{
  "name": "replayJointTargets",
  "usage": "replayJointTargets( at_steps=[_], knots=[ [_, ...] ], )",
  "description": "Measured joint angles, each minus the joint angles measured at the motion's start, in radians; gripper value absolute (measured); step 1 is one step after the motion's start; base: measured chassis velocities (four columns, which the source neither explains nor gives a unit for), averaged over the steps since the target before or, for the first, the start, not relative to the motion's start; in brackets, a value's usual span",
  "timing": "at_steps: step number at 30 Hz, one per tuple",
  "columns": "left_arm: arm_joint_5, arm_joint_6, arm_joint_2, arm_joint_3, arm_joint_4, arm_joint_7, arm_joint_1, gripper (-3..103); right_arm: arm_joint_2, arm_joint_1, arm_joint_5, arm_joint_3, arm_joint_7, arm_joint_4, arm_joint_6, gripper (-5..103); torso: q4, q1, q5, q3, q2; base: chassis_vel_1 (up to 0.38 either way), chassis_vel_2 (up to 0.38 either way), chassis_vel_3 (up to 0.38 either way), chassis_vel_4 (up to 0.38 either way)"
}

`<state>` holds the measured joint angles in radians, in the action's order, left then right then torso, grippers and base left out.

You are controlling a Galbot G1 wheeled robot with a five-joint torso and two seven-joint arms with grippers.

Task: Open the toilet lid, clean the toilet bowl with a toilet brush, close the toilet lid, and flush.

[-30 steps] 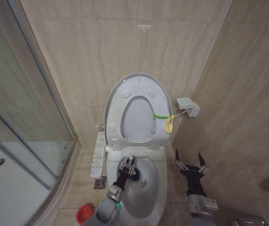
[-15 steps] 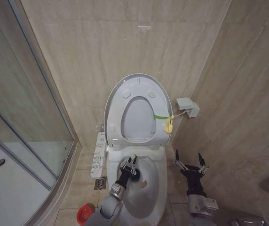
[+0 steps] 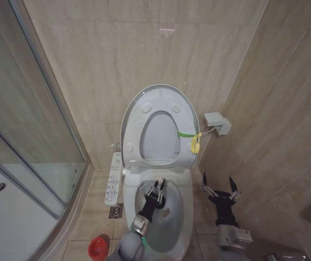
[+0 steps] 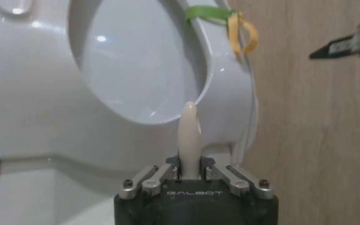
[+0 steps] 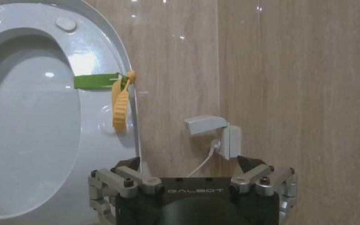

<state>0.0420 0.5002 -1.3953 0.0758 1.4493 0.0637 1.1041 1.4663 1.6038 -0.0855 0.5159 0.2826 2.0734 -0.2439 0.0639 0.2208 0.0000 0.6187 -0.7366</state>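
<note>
A red holder stands on the tiled floor beside the glass shower enclosure; a socket box hangs on the wall.

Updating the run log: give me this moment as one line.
toilet lid: raised | left gripper: shut on toilet brush, over toilet bowl | right gripper: open, beside bowl

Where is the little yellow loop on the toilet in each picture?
Head view: the yellow loop hangs at the right edge of the raised toilet lid, near the wall box.
Left wrist view: the loop hangs at the lid's edge, against the tan wall.
Right wrist view: the loop hangs off the lid's edge on its green strap.
Shared landmark: the raised lid.
</note>
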Motion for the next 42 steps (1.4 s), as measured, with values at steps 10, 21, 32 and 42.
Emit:
replayJointTargets(
  at_steps=[10,21,32,42],
  knots=[
    [-0.001,-0.015,-0.019,0.044,0.073,0.006,0.022,19,0.0,0.0,0.0,0.0,0.0,0.0,0.0,100,0.0001,0.0,0.0,0.0,0.0,0.0,0.0,0.0,0.0],
    [0.034,0.0,-0.025,0.048,-0.022,0.0,-0.014,19,0.0,0.0,0.0,0.0,0.0,0.0,0.0,100,0.0,0.0,0.0,0.0,0.0,0.0,0.0,0.0,0.0],
    [0.082,-0.034,-0.014,0.048,-0.106,-0.006,-0.032,19,0.0,0.0,0.0,0.0,0.0,0.0,0.0,100,0.0,0.0,-0.0001,0.0,0.0,0.0,0.0,0.0,0.0],
    [0.052,-0.013,-0.029,0.106,0.008,-0.005,0.021,19,0.0,0.0,0.0,0.0,0.0,0.0,0.0,100,0.0002,0.0,-0.0001,0.0,0.0,0.0,0.0,0.0,0.0]
  ],
)
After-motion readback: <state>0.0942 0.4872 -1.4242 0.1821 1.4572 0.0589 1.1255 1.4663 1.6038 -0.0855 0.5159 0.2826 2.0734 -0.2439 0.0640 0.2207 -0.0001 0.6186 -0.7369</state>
